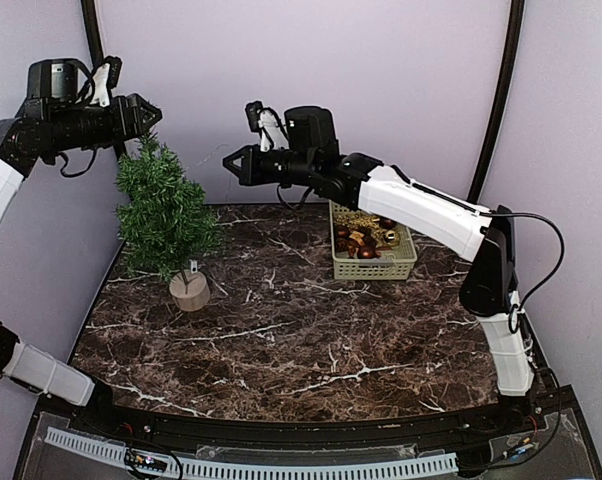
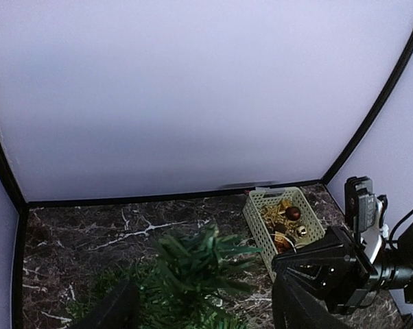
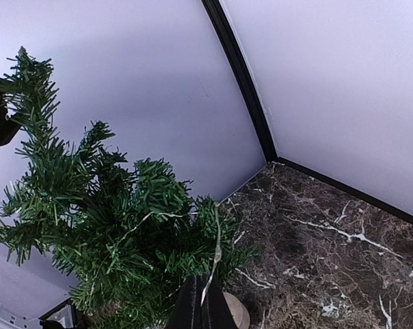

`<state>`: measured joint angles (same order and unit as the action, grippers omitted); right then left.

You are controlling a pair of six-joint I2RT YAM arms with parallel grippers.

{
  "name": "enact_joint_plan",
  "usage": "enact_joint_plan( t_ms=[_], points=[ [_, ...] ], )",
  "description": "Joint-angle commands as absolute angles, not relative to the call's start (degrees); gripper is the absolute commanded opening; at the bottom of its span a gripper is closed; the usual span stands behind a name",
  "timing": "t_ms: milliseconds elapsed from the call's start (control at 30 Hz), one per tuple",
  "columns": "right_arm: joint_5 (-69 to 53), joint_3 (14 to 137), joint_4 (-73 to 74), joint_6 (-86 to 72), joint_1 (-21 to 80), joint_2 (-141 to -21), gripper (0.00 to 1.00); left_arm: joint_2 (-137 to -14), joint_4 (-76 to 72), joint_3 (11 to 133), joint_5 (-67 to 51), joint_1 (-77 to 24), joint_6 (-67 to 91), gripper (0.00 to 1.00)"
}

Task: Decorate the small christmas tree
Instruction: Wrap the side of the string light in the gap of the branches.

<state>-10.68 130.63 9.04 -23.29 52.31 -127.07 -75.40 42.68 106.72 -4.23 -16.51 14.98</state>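
The small christmas tree (image 1: 167, 213) stands at the table's left on a round tan base (image 1: 190, 291). My left gripper (image 1: 151, 113) hovers at its tip. In the left wrist view its fingers (image 2: 119, 307) stand open on either side of the tree top (image 2: 193, 255), with only needles between them. My right gripper (image 1: 231, 164) hangs in the air to the right of the tree. It is shut on a thin silvery string (image 3: 217, 250). The string runs from the closed fingertips (image 3: 205, 279) up and across the branches of the tree (image 3: 103, 226).
A pale plastic basket (image 1: 401, 266) with gold and dark red ornaments sits at the back right of the dark marble table (image 1: 311, 340). The same basket (image 2: 256, 221) appears in the left wrist view. Lilac tent walls with black poles close in the back and sides.
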Motion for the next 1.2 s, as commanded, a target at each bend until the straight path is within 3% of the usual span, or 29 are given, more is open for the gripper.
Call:
enact_joint_plan(
  t_ms=[0,100,200,267,400,733,1167],
  points=[
    [-10.8,129.2,5.7,-23.8,51.8,-124.8,0.00,-75.4,39.6,105.7,-10.3,-15.9,14.3,0.61],
    [-10.2,129.0,6.2,-23.7,51.8,-124.2,0.00,-76.0,39.8,105.3,-11.1,-15.9,13.6,0.47],
    [-8.7,127.3,6.4,-23.7,51.8,-122.2,0.00,-76.2,38.8,104.5,-13.9,-15.9,12.2,0.22],
    [-7.0,125.5,6.5,-23.4,51.8,-120.2,0.00,-76.1,37.9,104.4,-16.8,-15.9,11.1,0.11],
    [-4.2,122.6,8.8,-21.8,51.8,-115.7,0.00,-75.9,36.7,104.9,-22.3,-15.9,9.8,0.02],
    [2.4,115.1,16.5,-18.4,51.7,-105.6,0.00,-78.5,31.7,109.8,-39.3,-16.7,15.8,0.00],
    [9.0,105.9,24.5,-19.1,51.7,-94.9,0.00,-82.4,30.2,114.7,-38.4,-29.8,17.4,0.00]
  ],
)
